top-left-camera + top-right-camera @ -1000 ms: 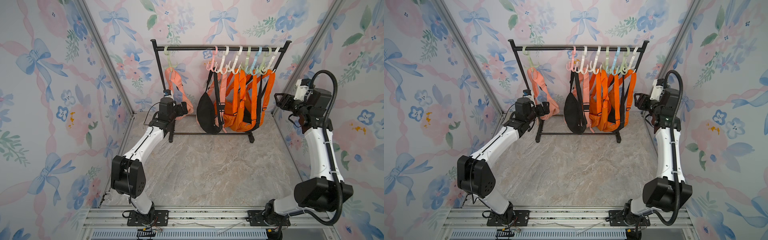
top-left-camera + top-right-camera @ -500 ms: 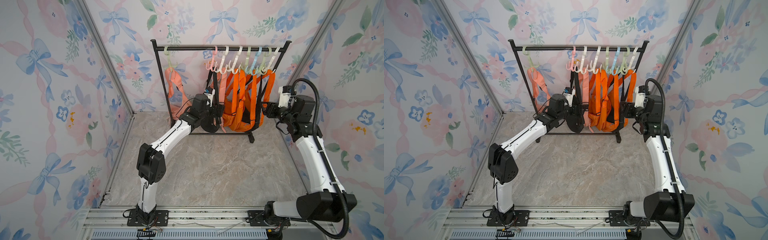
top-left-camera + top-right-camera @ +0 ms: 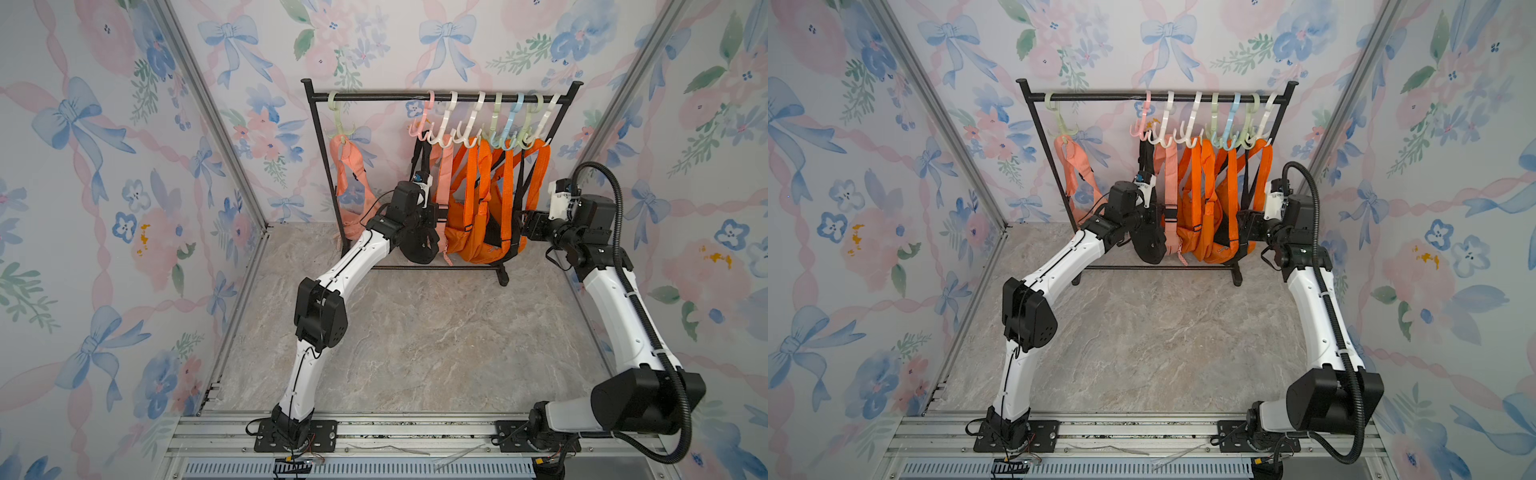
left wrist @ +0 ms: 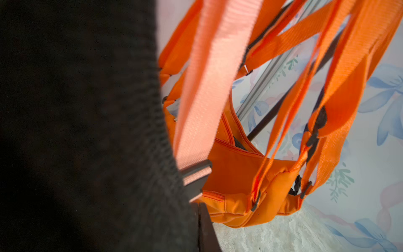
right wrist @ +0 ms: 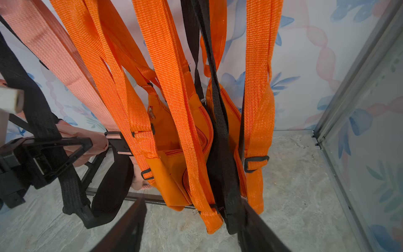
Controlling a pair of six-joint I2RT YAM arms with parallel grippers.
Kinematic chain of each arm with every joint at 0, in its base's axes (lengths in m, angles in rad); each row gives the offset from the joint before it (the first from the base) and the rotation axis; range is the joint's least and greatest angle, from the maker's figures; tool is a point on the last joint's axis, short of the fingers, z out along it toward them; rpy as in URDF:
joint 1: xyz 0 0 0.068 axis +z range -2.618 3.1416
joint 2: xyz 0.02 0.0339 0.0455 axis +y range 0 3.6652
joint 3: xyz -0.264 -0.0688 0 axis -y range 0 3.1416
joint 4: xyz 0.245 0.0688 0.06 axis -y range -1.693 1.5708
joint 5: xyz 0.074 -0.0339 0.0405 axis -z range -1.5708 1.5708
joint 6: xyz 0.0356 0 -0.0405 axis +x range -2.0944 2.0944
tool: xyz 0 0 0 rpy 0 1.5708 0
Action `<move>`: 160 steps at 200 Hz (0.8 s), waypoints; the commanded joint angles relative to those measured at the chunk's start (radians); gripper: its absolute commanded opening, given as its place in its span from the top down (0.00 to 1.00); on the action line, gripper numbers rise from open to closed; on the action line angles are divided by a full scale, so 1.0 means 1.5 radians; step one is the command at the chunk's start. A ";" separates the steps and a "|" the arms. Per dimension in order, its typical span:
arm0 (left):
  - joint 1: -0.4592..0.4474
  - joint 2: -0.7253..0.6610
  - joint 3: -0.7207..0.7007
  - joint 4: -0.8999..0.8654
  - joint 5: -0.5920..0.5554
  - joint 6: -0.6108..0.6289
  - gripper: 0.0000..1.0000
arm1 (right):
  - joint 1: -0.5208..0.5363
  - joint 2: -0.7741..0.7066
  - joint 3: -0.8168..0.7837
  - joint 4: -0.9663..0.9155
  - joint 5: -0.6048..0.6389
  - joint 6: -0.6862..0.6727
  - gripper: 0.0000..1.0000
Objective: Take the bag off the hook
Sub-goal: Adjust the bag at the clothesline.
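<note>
A black bag (image 3: 420, 249) hangs by its black strap (image 5: 41, 113) from a pink hook (image 3: 423, 122) on the rack rail (image 3: 374, 96), and shows in both top views. My left gripper (image 3: 430, 216) is shut on that strap just above the bag's body; the strap fills much of the left wrist view beside the shut fingertips (image 4: 204, 227). My right gripper (image 5: 192, 229) stands open at the right end of the rack. The hanging ends of an orange strap and a second black strap (image 5: 220, 174) reach between its fingers, the black one against one finger.
Several orange bags (image 3: 478, 232) hang packed together on pastel hooks right of the black bag. A peach strap (image 4: 207, 76) hangs beside it. Another peach bag (image 3: 349, 187) hangs alone at the rack's left. The rack's base bar (image 3: 436, 268) runs low, with walls close behind and beside.
My left arm swung from the lone peach bag across to the black bag, and its gripper shut on the strap. My right arm moved in toward the orange bags.
</note>
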 commanded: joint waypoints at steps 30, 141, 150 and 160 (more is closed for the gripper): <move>0.099 -0.114 -0.098 -0.028 -0.085 -0.014 1.00 | 0.024 0.072 0.021 0.076 0.035 0.028 0.32; 0.166 -0.275 -0.288 0.001 -0.138 -0.003 0.55 | 0.281 0.314 0.216 0.215 0.102 0.058 0.78; 0.165 -0.280 -0.293 0.003 -0.135 -0.004 0.46 | 0.301 0.337 0.246 0.208 0.102 0.055 0.79; 0.165 -0.287 -0.298 0.003 -0.132 -0.007 0.35 | 0.321 0.365 0.287 0.189 0.098 0.052 0.79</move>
